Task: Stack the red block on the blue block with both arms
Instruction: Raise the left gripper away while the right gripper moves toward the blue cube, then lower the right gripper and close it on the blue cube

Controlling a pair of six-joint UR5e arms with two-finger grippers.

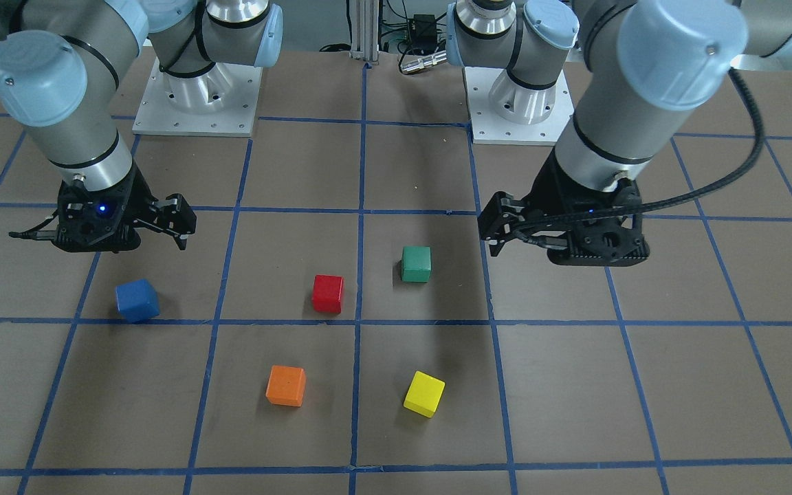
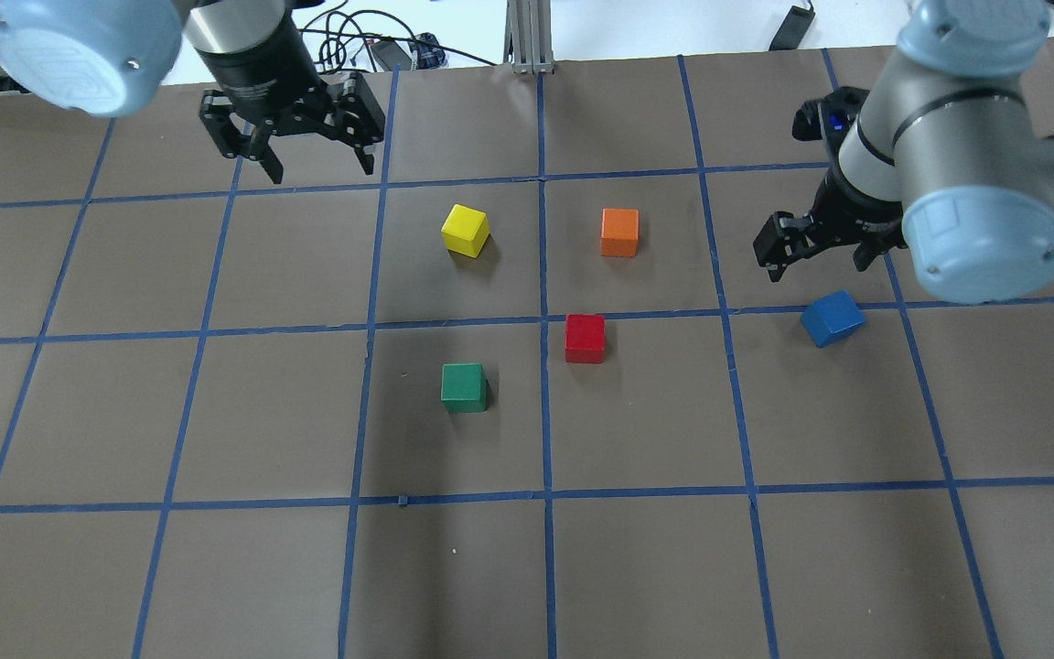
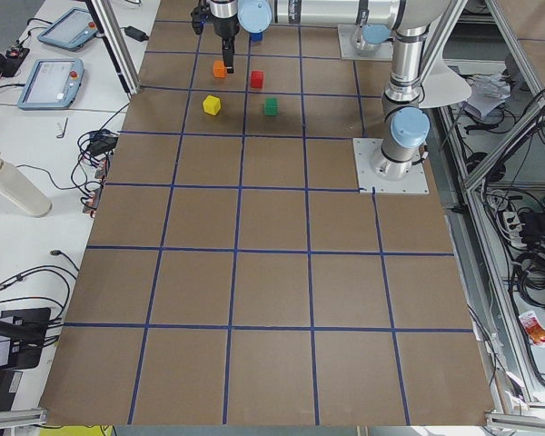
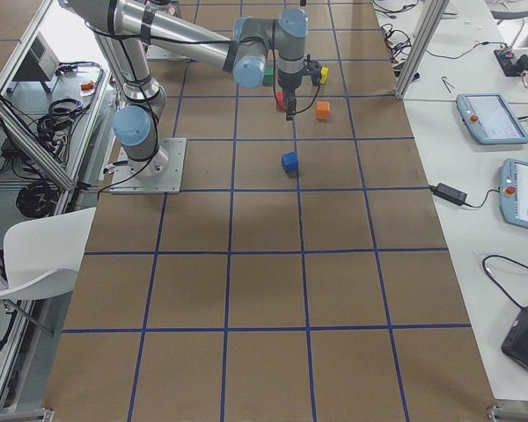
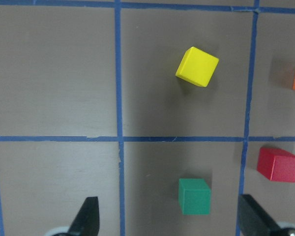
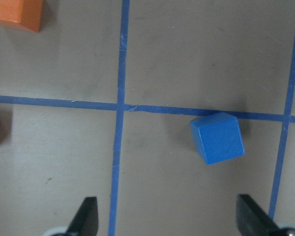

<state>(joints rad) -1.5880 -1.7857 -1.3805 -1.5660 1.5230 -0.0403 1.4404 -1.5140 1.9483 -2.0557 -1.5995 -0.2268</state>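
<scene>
Left gripper: jaws spread wide, nothing between the fingers. It hangs pointing down, clear of the table, over the grid on my left. My left wrist camera shows both fingertips at the bottom edge. The green block sits between their lines and just ahead of them. The yellow block lies further out, turned against the grid.

Right gripper: also spread wide and empty, pointing down, above the table on my right. The blue block lies just beside it and touches neither finger. From the right wrist camera it sits ahead of the fingertips, closer to the right-hand one. It is rotated against the tape lines, with one corner at a line.

The red block rests flat on the table near the middle, square to the grid, just to the right of the centre tape line and just on my side of a cross line. It stands alone with nothing on it. It is apart from the blue block, with a tape line running between them. No gripper is near it.

Other cubes: the orange block is beyond the red one, in the next square. Green is to the left of red, across the centre line. All five cubes lie singly on the brown mat.
</scene>
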